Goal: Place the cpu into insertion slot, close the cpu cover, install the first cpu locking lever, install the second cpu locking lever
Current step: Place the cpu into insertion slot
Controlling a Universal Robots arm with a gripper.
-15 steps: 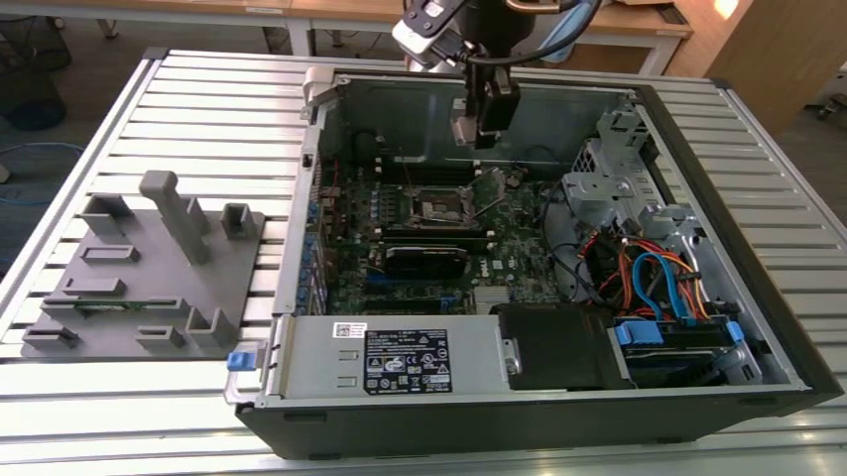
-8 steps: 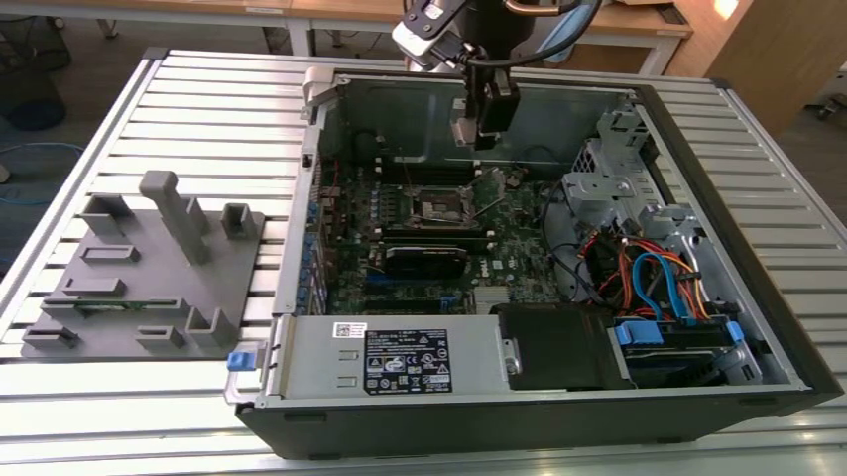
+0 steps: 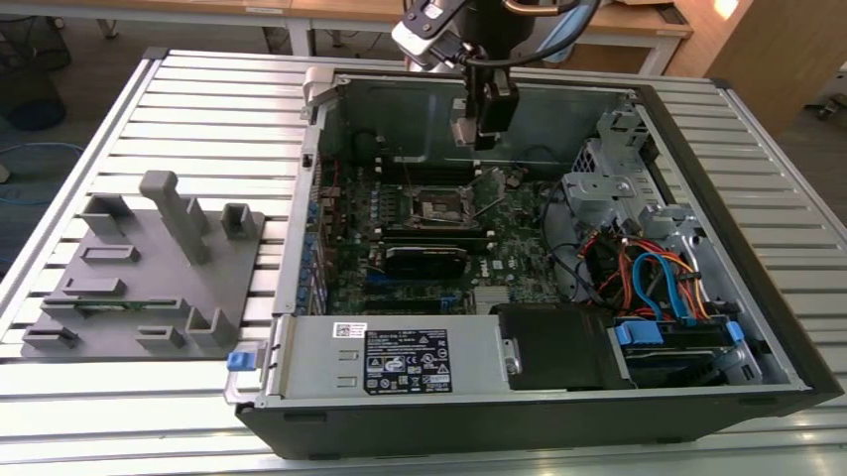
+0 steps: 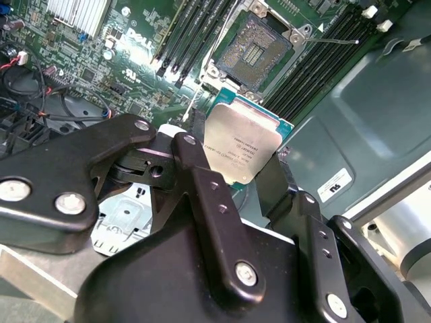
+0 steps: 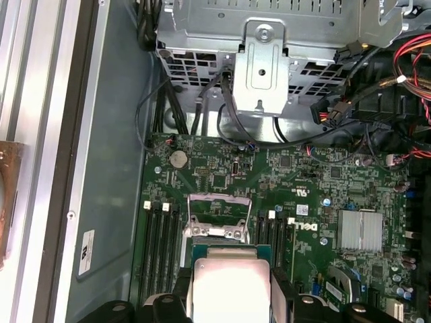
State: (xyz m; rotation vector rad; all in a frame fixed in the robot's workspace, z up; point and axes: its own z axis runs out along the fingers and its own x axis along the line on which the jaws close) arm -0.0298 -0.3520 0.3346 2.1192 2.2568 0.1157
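gripper [image 4: 237, 153] pinching cpu [image 4: 246, 134] by its edges | cpu held above green board, near uncovered insertion slot [image 4: 252, 47], not touching | cpu cover [image 5: 217, 231] raised | memory slots [image 4: 330, 50] flank the slot

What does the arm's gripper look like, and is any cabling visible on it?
The gripper is matte black: angular linked plates joined by silver screws. In the exterior view, a black cable loops above it, beside a white wrist module.

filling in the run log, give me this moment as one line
pincer: shut on cpu | cpu: held clear of the socket, not seated | insertion slot: empty, uncovered
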